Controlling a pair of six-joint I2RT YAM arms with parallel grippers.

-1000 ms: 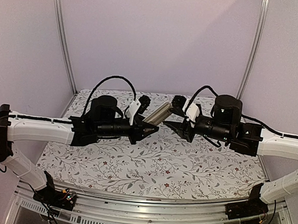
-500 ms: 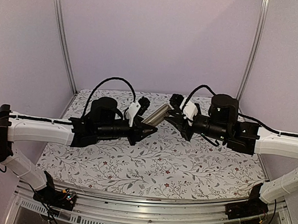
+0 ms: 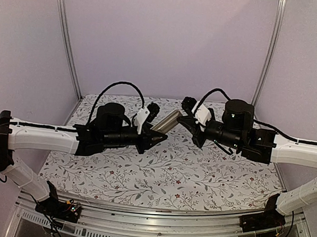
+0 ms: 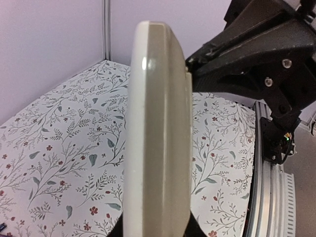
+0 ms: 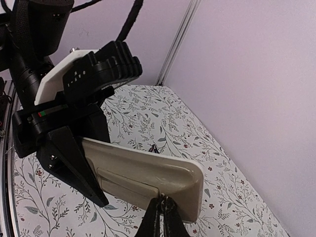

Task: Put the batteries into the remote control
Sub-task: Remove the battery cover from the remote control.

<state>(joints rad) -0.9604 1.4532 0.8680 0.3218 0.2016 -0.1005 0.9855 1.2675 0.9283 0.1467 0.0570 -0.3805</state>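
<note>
My left gripper is shut on the near end of the remote control and holds it tilted above the table. In the left wrist view the remote stands edge-on, white face left, tan-grey back right, between my fingers. In the right wrist view its tan-grey back has a flat panel in place over the recess. My right gripper is shut, its tips touching the end of that panel; it also shows in the top view. A tiny dark stick-like thing, possibly the batteries, lies on the cloth behind the remote.
The table carries a white cloth with a flower print. Purple walls and two metal posts close the back and sides. A metal rail runs along the table edge. Both arms meet at the table's back middle.
My right gripper has closed from about half open to shut at the remote's far end. The left gripper and the remote have stayed put.
</note>
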